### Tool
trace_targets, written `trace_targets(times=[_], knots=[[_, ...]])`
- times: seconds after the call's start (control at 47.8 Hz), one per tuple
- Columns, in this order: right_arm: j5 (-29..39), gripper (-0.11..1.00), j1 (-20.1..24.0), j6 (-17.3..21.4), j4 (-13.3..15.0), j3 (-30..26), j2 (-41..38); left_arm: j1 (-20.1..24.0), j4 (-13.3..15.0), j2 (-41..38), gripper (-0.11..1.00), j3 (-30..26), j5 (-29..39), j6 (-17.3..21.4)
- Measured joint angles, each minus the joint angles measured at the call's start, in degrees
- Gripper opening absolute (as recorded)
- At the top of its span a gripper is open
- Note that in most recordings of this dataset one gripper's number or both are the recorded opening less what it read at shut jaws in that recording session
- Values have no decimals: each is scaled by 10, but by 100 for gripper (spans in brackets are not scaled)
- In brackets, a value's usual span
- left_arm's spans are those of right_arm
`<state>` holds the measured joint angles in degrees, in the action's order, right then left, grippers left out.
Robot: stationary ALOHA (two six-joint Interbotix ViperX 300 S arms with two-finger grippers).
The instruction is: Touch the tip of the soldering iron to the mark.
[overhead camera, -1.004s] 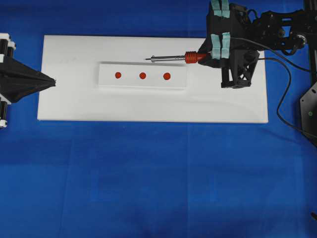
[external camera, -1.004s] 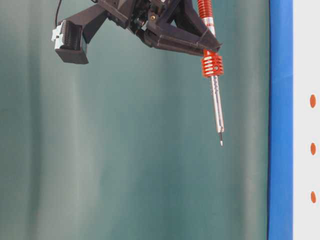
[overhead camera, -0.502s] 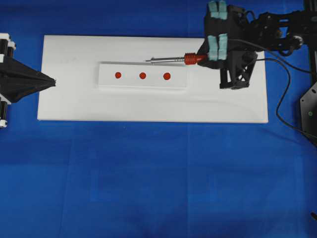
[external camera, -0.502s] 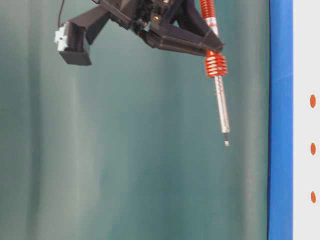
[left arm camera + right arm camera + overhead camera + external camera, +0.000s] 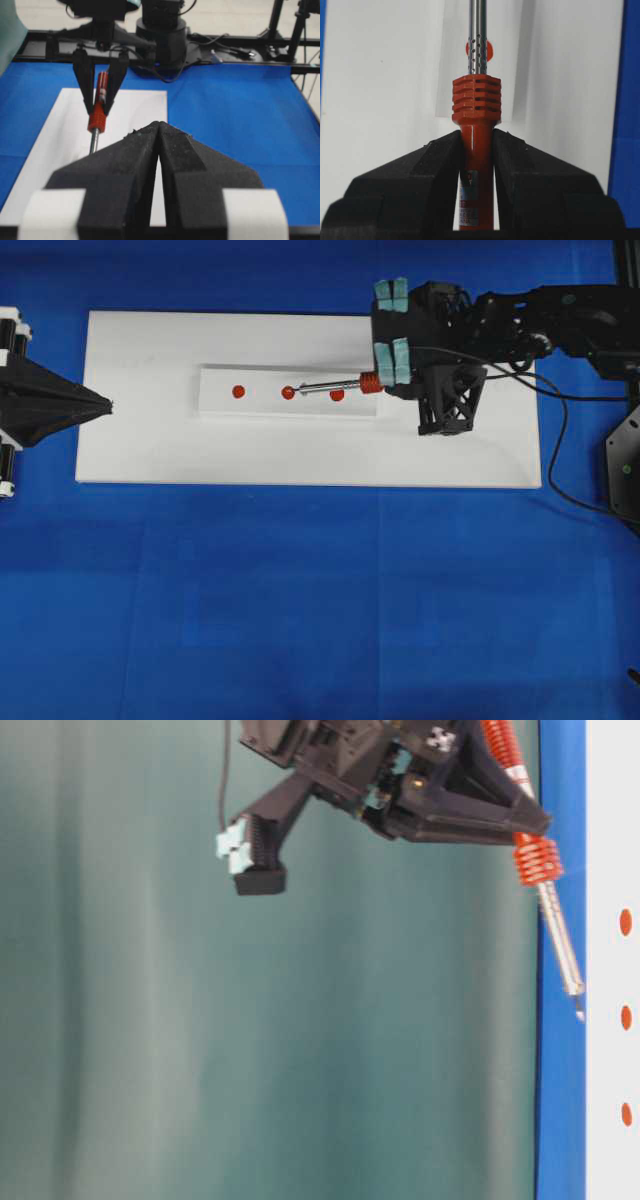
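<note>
Over the white board (image 5: 300, 450) on the blue table (image 5: 300, 620), the right tool (image 5: 392, 368) is pinching the orange-red handle of the soldering iron (image 5: 340, 386), whose shaft points toward 9 o'clock across the raised white strip (image 5: 215, 405). In the overhead view its tip lies just beside the middle red mark (image 5: 287, 393); contact cannot be confirmed. At 9 o'clock, off the board's edge, the left tool (image 5: 100, 403) sits pressed together, holding nothing.

Soldering iron (image 5: 476, 150) label print seemingly illegible
</note>
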<state>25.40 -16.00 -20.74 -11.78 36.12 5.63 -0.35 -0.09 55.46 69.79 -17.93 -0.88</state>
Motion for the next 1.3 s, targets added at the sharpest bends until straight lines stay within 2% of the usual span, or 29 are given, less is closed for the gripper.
trace_targets(times=[0.481, 1.296], knots=[[-22, 6, 0, 0, 0, 0, -40, 0, 1, 0, 0, 0, 0, 0], [-22, 6, -4, 0, 0, -1, -42, 0, 1, 0, 0, 0, 1, 0]])
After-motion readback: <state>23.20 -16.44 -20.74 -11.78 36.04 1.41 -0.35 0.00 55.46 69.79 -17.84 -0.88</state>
